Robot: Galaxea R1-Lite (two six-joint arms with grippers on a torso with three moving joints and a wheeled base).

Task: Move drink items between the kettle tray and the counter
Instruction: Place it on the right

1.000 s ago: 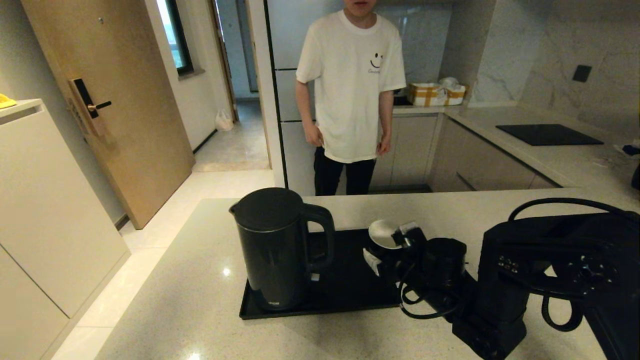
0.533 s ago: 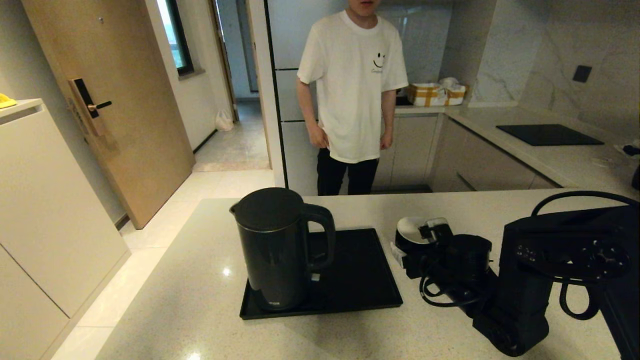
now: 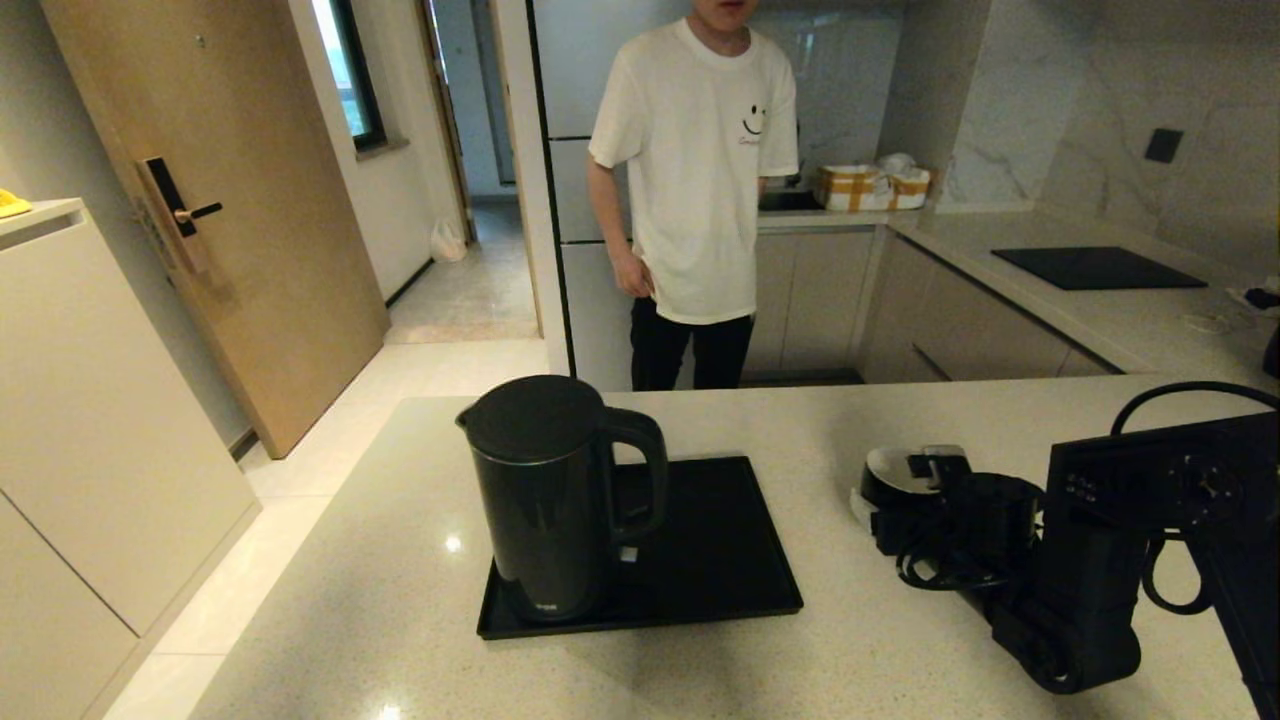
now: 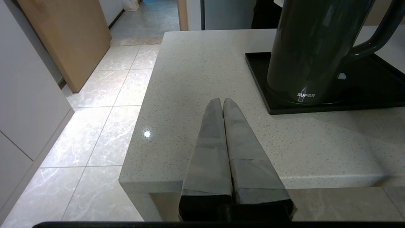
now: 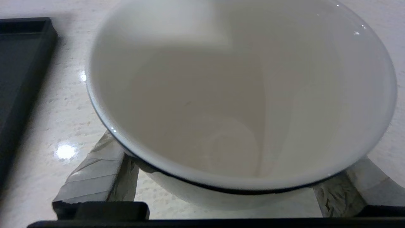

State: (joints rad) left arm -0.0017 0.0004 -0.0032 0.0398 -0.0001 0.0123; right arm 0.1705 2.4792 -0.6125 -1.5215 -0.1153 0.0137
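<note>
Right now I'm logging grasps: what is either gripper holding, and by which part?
The right gripper holds the small black cup, white inside, by its outer wall, a finger on each side. The left gripper is shut on nothing.

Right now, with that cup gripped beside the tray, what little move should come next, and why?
Probably lower the cup onto the counter and open the fingers. The right gripper holds it clear of the tray, over bare stone, so only setting down remains.
</note>
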